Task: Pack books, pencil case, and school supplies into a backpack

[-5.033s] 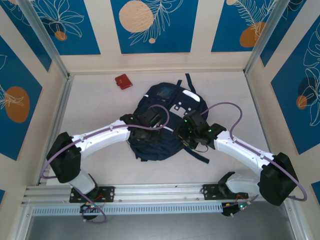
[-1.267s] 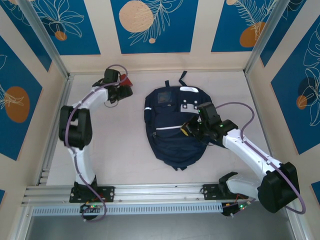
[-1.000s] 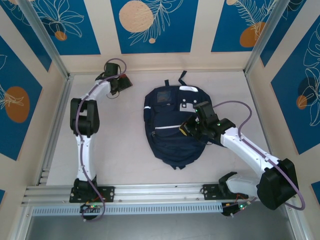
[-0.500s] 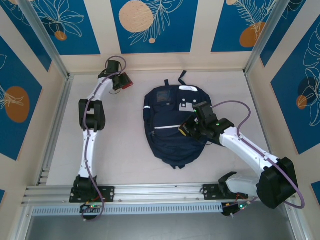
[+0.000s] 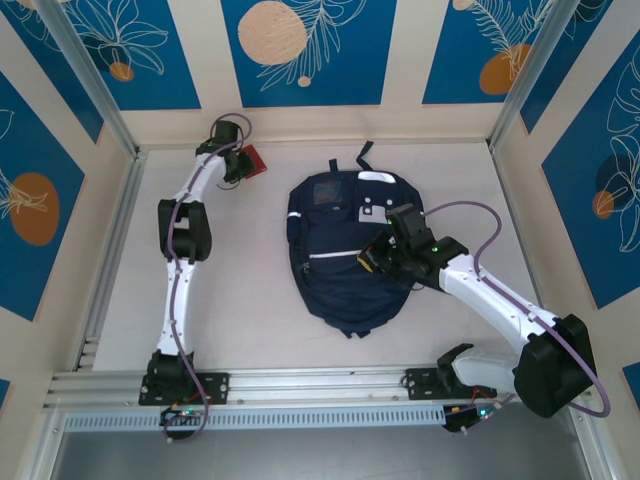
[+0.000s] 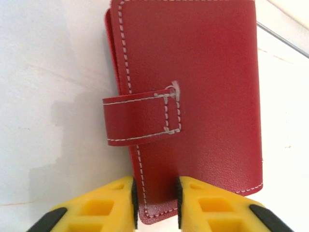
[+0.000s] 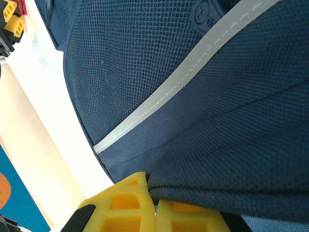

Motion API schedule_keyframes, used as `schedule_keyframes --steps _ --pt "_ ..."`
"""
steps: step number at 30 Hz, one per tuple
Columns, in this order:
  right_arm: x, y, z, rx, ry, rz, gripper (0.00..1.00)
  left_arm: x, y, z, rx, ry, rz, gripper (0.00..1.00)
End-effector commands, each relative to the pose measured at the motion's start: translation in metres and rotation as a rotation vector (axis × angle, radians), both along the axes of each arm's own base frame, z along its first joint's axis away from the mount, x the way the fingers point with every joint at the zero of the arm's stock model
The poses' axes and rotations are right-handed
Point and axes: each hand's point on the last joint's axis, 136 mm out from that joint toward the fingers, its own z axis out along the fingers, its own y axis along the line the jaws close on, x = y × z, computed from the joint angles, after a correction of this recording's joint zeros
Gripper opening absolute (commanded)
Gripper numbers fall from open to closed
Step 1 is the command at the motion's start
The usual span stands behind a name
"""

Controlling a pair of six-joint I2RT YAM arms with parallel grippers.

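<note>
I have the left arm stretched to the far-left corner of the desk [image 5: 230,300], where the red case [image 6: 193,72] lies flat, its strap stitched across the cover. The left gripper [image 6: 154,195] has its yellow fingers drawn in close, with a narrow strip of the case's near edge between them. One finger overlaps the cover, and I cannot tell whether they have hold of it. The backpack [image 5: 335,270] lies front-up in the middle of the desk, well apart from the case. At its right side, by the white stripe [image 7: 193,82], the right gripper [image 7: 153,195] is fully closed, pinching a fold of the navy fabric.
</note>
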Motion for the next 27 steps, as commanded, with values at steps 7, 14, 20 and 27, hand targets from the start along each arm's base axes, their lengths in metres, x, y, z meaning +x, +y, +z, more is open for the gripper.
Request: schedule_keyframes --steps 7,14,20,27 --pt "0.004 0.002 0.008 0.007 -0.044 0.0 0.0 -0.021 -0.001 -0.03 0.005 0.118 -0.026 0.0" --pt "0.005 0.001 0.008 0.004 -0.047 -0.003 0.01 -0.039 -0.003 0.0 0.017 0.101 -0.083 0.0" --pt "0.006 0.001 0.01 0.001 -0.054 0.002 0.0 -0.08 0.003 0.029 0.037 0.089 -0.114 0.0" --pt "0.004 0.0 0.013 -0.02 -0.056 0.032 0.01 -0.162 0.005 0.032 -0.011 0.154 -0.12 0.0"
